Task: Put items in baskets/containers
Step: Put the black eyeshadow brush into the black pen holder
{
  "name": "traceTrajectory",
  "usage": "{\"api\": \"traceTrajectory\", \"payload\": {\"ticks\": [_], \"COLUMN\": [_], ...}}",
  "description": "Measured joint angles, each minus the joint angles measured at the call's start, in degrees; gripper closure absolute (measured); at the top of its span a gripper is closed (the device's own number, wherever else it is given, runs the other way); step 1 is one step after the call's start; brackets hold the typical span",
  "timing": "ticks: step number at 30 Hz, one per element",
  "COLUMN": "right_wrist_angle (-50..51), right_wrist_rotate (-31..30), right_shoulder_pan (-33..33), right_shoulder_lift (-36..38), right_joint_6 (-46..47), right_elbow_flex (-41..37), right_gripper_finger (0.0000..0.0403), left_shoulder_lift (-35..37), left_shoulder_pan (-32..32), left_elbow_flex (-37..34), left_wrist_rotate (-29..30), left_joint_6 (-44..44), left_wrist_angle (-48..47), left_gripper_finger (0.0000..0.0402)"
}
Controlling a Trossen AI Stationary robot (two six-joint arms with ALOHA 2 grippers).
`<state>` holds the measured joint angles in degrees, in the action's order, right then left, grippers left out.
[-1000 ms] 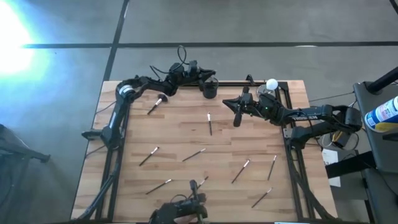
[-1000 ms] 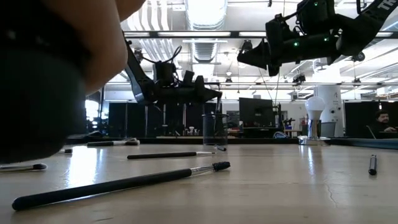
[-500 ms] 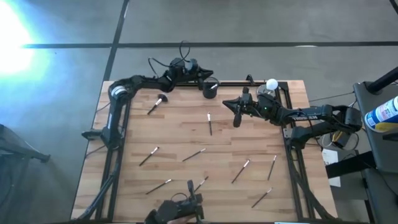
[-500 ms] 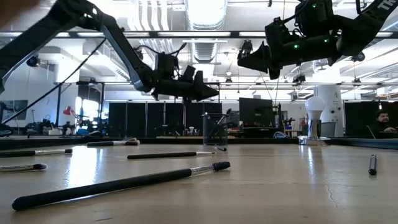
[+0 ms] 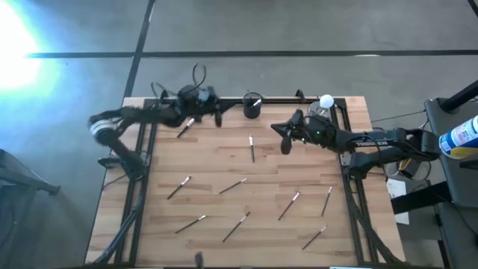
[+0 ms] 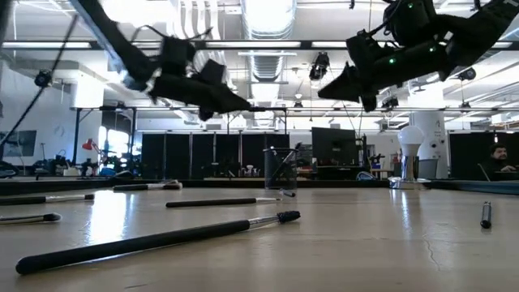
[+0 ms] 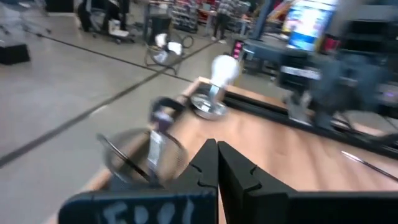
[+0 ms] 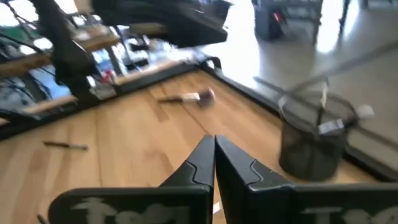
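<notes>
Wooden table, unlabelled black cup

Open tabletop between scattered brushes

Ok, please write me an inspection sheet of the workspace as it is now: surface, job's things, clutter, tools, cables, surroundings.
Surface: wooden table, dark frame rails along its sides.
Job's things: black cup at the far edge, with a brush leaning inside; fluffy brush near the left arm; other brushes lie scattered across the boards.
Clutter: white light bulb on a shiny metal base at the far right corner.
Tools: left tool shut and empty, beside the cup; right tool shut and empty, raised above the table.
Cables: loops on the left arm.
Surroundings: grey floor; a large hall behind; a bottle on the right.
</notes>
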<state>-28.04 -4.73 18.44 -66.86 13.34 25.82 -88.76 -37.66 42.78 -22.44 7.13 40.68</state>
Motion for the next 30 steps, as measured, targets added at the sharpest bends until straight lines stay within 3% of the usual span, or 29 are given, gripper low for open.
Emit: {"api": "traceTrajectory", "payload": {"ticks": [5,9,16,19,24,30], "right_wrist_angle": [12.32,22.84,49.07,57.54,62.72,65.2], "right_wrist_rotate": [-7.85,-14.69,-20.78,-20.6,-16.8,-6.96], "right_shoulder_pan": [-5.39,-11.48,-22.75,-27.73,-35.46,-42.08], "right_shoulder_lift": [4.16,6.94,6.51,3.46,-3.66,-12.58], "right_joint_6": [7.1,16.62,40.96,53.9,75.66,92.4], "right_elbow_flex": [0.0,0.02,7.02,10.87,15.03,18.68], "right_gripper_finger": [0.0394,0.0394,0.0394,0.0394,0.0394,0.0378], "left_shoulder_lift": [7.96,10.28,10.33,10.33,10.31,10.19], "left_shoulder_pan": [5.53,9.54,11.24,11.23,12.02,13.31], "left_elbow_flex": [-15.25,-24.89,-31.53,-31.91,-31.93,-32.01], "left_wrist_rotate": [4.65,7.93,10.18,10.34,10.3,10.1], "left_joint_6": [4.22,7.63,8.99,8.98,8.91,8.57], "left_wrist_angle": [11.21,23.69,31.33,31.35,31.21,28.96], "left_gripper_finger": [0.0401,0.0401,0.0401,0.0401,0.0401,0.0401]}}
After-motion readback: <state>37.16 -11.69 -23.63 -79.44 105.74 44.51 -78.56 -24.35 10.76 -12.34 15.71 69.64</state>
